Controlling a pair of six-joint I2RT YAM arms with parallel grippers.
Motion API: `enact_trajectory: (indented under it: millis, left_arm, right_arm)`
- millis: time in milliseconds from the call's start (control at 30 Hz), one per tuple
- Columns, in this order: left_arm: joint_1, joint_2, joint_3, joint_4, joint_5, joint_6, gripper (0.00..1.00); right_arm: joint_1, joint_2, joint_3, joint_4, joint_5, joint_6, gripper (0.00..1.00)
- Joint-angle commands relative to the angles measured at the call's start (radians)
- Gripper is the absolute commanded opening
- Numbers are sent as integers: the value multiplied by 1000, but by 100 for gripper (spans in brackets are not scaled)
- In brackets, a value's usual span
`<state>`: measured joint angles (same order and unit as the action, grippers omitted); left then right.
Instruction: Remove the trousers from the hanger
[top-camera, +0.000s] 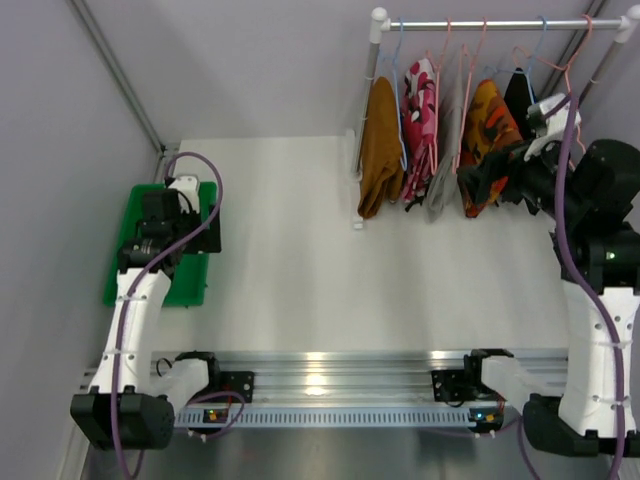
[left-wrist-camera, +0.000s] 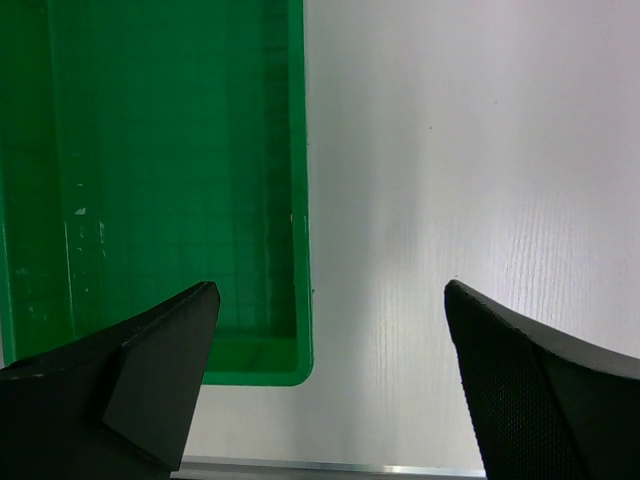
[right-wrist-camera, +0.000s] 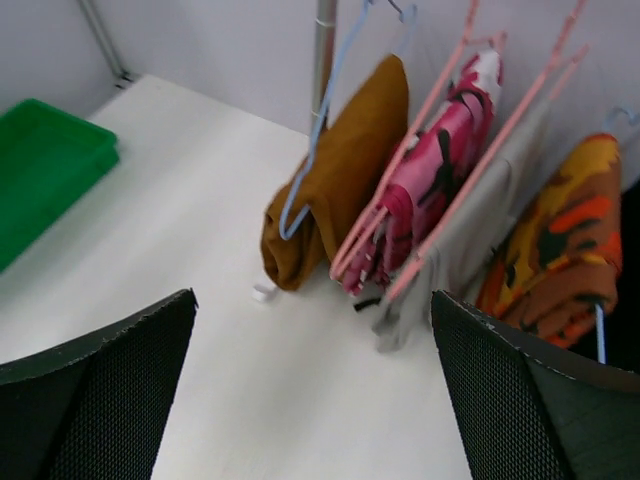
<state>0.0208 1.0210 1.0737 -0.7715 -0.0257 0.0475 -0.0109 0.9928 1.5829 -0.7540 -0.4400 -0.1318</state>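
Note:
Three trousers hang on hangers from the rack rail (top-camera: 480, 22) at the back right: rust-brown (top-camera: 381, 148), pink-red-white floral (top-camera: 419, 125) and light grey (top-camera: 443, 175). The right wrist view shows the brown (right-wrist-camera: 340, 170), the floral (right-wrist-camera: 435, 170) and the grey (right-wrist-camera: 480, 220) ahead of my right gripper (right-wrist-camera: 312, 295), which is open and empty and clear of them. In the top view my right gripper (top-camera: 480, 180) is raised at the rack's right end, in front of the orange garment. My left gripper (left-wrist-camera: 331, 285) is open and empty over the green tray's near right corner.
An orange-patterned garment (top-camera: 485, 140) and a black garment (top-camera: 518, 95) hang to the right of the grey trousers. A green tray (top-camera: 120, 260) lies at the table's left edge, under the left gripper. The rack's white post (top-camera: 372, 90) stands left of the brown trousers.

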Motion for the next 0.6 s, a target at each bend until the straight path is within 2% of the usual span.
enact_trajectory:
  millis: [0, 133, 233, 333, 433, 567]
  left_arm:
    - [2, 34, 23, 52, -52, -75, 99]
    - [2, 62, 28, 43, -20, -74, 99]
    - [4, 24, -3, 81, -2, -83, 99]
    - [2, -10, -24, 110, 24, -95, 99]
    - [2, -25, -32, 106, 90, -123, 99]
    - [4, -38, -37, 100, 61, -127, 99]
  right_arm:
    - [-9, 168, 155, -73, -207, 102, 99]
    - [3, 291, 299, 34, -314, 249, 100]
    - [3, 388, 373, 120, -373, 341, 100]
    - [45, 484, 416, 194, -404, 432, 95]
    - [71, 567, 452, 287, -395, 481, 88]
    - [126, 687, 552, 309, -338, 477, 84]
